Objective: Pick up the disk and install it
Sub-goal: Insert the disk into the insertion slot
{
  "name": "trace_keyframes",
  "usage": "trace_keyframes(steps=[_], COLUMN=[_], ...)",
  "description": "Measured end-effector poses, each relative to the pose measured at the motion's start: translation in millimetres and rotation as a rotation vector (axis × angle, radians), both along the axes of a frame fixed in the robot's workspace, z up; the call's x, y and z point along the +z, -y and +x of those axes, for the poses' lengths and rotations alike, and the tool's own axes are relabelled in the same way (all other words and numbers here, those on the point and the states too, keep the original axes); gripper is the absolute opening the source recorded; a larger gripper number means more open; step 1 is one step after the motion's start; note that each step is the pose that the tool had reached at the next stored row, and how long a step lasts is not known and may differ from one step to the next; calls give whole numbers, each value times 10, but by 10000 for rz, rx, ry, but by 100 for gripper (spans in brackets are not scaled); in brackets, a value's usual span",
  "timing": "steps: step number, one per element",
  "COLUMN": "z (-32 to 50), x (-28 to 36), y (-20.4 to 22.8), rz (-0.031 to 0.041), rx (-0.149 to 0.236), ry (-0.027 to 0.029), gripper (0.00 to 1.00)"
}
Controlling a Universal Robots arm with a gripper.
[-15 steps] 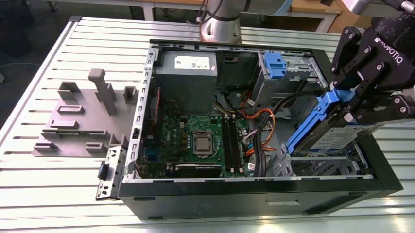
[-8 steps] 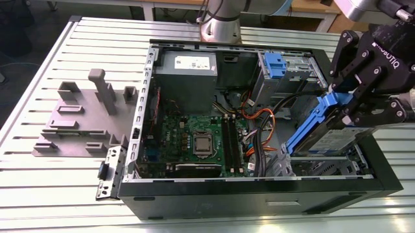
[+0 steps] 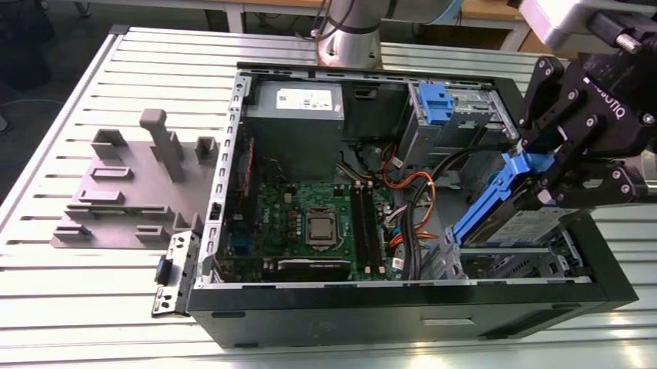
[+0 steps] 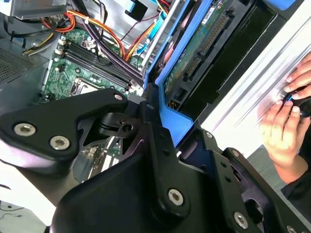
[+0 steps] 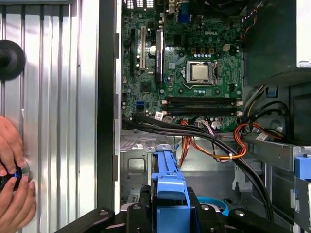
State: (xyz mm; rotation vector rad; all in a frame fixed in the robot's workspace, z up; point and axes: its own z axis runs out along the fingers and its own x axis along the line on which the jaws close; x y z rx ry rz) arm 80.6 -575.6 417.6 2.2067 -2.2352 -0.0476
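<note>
Over the open case (image 3: 411, 304), fingers (image 4: 158, 145) clamp tilted disk (image 3: 525, 224) — label unreadable

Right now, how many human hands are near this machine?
2. One hand and the other hand lie close together on the ribbed table beside the computer case, around a small dark object. More could be outside the pictures.

Even, cool light fills the exterior view: the ribbed table (image 3: 61, 307) shines pale, almost washed out, while the inside of the computer case (image 3: 411, 307) lies in soft shadow (darkest in the corner under the gripper (image 3: 549, 196)). In the second wrist view the black gripper, very near the lens, looks soft and the table behind it glares white. In the first wrist view the motherboard (image 5: 194, 73) is evenly lit and the disk (image 5: 169, 194) shows vivid blue.
</note>
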Motion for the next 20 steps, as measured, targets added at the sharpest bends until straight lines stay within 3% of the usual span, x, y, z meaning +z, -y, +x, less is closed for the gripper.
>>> trace_keyframes(steps=[20], z=[0], x=[-61], y=[2], rz=[0], rx=[0], ry=[0], gripper=[36])
